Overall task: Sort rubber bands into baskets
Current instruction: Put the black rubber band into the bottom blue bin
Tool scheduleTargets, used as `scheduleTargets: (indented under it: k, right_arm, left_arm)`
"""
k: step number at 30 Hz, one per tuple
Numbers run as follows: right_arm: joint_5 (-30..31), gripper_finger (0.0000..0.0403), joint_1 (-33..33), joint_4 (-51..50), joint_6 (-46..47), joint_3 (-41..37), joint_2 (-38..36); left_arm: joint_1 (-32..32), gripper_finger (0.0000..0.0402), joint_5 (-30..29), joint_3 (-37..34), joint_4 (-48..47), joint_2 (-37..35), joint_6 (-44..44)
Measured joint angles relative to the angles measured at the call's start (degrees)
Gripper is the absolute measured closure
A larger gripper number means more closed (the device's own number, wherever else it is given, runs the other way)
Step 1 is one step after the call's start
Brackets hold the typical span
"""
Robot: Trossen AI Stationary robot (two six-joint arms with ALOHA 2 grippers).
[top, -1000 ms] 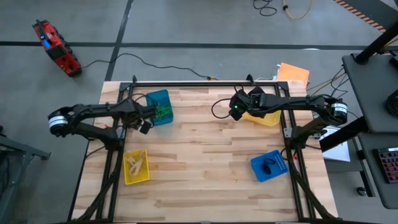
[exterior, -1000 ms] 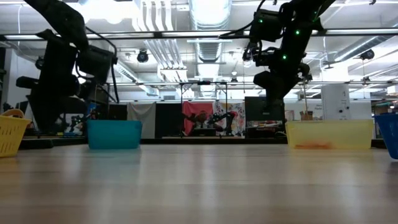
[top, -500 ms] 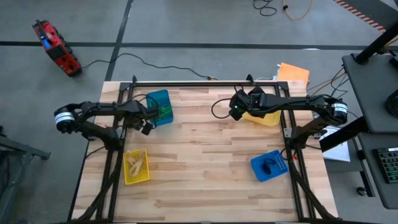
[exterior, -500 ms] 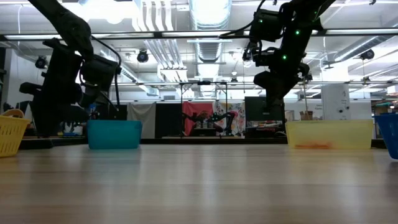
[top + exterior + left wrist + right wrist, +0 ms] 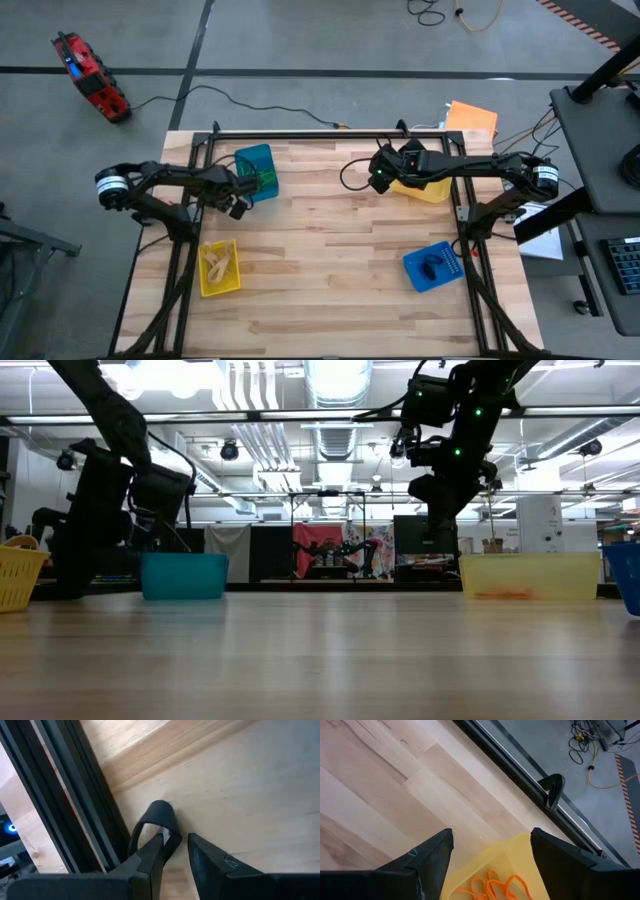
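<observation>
Four baskets stand on the wooden table. A blue basket (image 5: 255, 170) at the far left holds green rubber bands (image 5: 265, 178). A yellow basket (image 5: 432, 190) at the far right holds orange rubber bands (image 5: 490, 882). A yellow basket (image 5: 218, 268) at the near left holds tan bands. A blue basket (image 5: 432, 265) at the near right holds black bands. My left gripper (image 5: 237, 207) is low beside the far-left blue basket, empty, its fingers (image 5: 195, 845) a narrow gap apart. My right gripper (image 5: 380, 178) hangs wide open and empty above the left end of the far-right yellow basket (image 5: 517, 847).
Black frame rails (image 5: 330, 133) run along the table's far edge and down both sides. A black curved rubber band sits by the rail just ahead of my left fingers. An orange sheet (image 5: 472, 118) lies past the far right corner. The table's middle (image 5: 330, 250) is bare wood.
My left arm has folded in and sunk lower beside the far-left blue basket, and its gripper has shifted slightly toward the near edge.
</observation>
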Motion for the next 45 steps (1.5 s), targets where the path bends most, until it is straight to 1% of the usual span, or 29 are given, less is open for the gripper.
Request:
scheduleTargets:
  k: [7,9,12,13,19,24,27,31,34,36,38,41,45]
  right_arm:
    - [0.0,0.0142,0.0,0.0,0.0,0.0,0.0]
    - [0.0,0.0142,0.0,0.0,0.0,0.0,0.0]
    - [0.0,0.0142,0.0,0.0,0.0,0.0,0.0]
    - [0.0,0.0142,0.0,0.0,0.0,0.0,0.0]
    - [0.0,0.0142,0.0,0.0,0.0,0.0,0.0]
    - [0.0,0.0142,0.0,0.0,0.0,0.0,0.0]
    - [0.0,0.0142,0.0,0.0,0.0,0.0,0.0]
    - [-0.4,0.0142,0.0,0.0,-1.1,0.0,0.0]
    - [-1.8,0.0142,0.6,0.0,-2.1,-0.4,0.0]
    - [-1.9,0.0142,1.8,0.5,-2.9,-1.3,0.0]
    - [-2.0,0.0142,3.8,2.8,-4.2,-3.1,-0.4]
    - [-2.1,0.0142,8.1,9.2,-6.4,-6.9,-1.6]
    - [-2.7,0.0142,15.6,21.6,-12.5,-13.0,-4.5]
  left_arm:
    - [0.0,0.0328,-0.8,-0.5,0.9,-0.1,0.2]
    - [0.0,0.0341,-0.8,-0.3,0.9,0.0,0.4]
    - [0.1,0.0386,-1.4,0.1,1.4,-0.1,0.3]
    - [0.1,0.0394,-1.5,0.1,1.3,-0.1,-0.3]
    - [-1.5,0.0401,-2.4,2.1,-2.1,-0.4,-1.9]
    - [-4.7,0.0401,-3.0,6.6,-7.3,-1.4,-2.5]
    - [-7.7,0.0401,-4.6,10.4,-10.2,-2.2,-2.5]
    - [-12.6,0.0401,-8.0,17.6,-14.6,-3.5,-2.2]
    - [-17.3,0.0401,-10.3,23.4,-14.3,-4.8,1.3]
    - [-21.0,0.0402,-12.0,27.1,-10.8,-5.8,5.5]
    - [-25.0,0.0402,-12.9,29.4,-4.6,-7.1,11.9]
    - [-30.5,0.0402,-12.6,30.1,10.9,-9.3,23.7]
    - [-34.8,0.0402,-6.7,27.6,30.4,-11.1,35.9]
